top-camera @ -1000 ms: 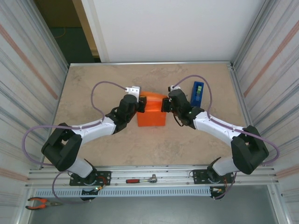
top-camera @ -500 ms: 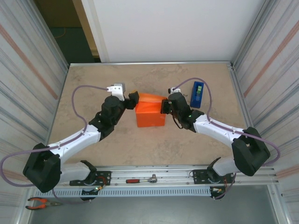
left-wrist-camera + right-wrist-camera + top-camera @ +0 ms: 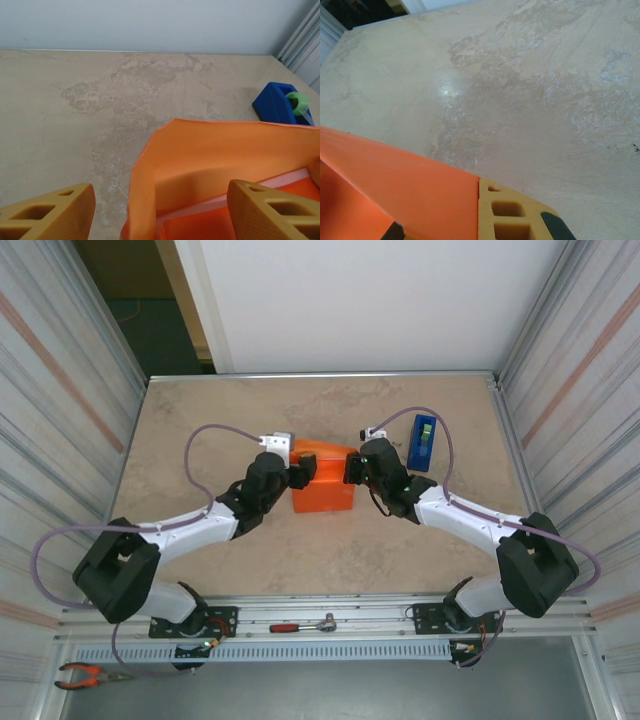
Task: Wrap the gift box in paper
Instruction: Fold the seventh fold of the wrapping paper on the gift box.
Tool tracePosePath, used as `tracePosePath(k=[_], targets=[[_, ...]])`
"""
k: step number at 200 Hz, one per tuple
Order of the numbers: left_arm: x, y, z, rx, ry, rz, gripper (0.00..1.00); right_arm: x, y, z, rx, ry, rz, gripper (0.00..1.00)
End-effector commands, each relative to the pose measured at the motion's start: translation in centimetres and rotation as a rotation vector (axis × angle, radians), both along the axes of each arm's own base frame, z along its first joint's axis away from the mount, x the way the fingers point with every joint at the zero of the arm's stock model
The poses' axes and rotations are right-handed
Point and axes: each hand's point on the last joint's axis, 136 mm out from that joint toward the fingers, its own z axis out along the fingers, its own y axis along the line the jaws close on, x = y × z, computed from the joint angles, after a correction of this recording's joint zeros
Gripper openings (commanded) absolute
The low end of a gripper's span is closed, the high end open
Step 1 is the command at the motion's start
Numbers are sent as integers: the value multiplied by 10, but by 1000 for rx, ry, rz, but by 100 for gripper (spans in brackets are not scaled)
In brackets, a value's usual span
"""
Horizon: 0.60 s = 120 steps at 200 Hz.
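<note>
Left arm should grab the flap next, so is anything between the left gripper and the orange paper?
Nothing visible does. The left gripper is open, and the raised flap of the paper is directly ahead of it. The blue tape dispenser stands farther off to the right, out of the path.

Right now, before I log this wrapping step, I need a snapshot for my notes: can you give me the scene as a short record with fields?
paper: orange, folded up around the box, mid-table
gift box: pale pink edge showing under a raised flap
left pincer: open, straddling the flap
right pincer: shut on the paper's right edge
tape dispenser: blue, upright, right of the paper, apart from it
wrench: red-handled, on the front rail
</note>
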Motion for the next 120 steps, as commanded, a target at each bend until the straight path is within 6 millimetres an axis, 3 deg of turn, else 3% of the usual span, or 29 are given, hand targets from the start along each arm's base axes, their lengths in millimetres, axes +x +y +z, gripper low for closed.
tracePosePath(k=[1,26,52,63,77,99,120], targets=[[10,0,12,9,-40,50,70,-21,-2,-26,-47,99,28,0],[8,6,-4,67,-11,101,70,-21,3,-13,-20,105,54,0],[2,9,-16,112,3,123,70,-20,6,27,83,102,82,37],[0,8,-18,121,7,127,69,-20,1,47,130,90,80,48],[-2,9,-21,136,10,133,69,-20,-12,67,182,79,56,53],[-3,8,-23,147,12,138,68,-20,-40,83,251,76,-13,59],[-4,9,-25,162,14,147,68,-16,-65,76,319,139,-79,58]])
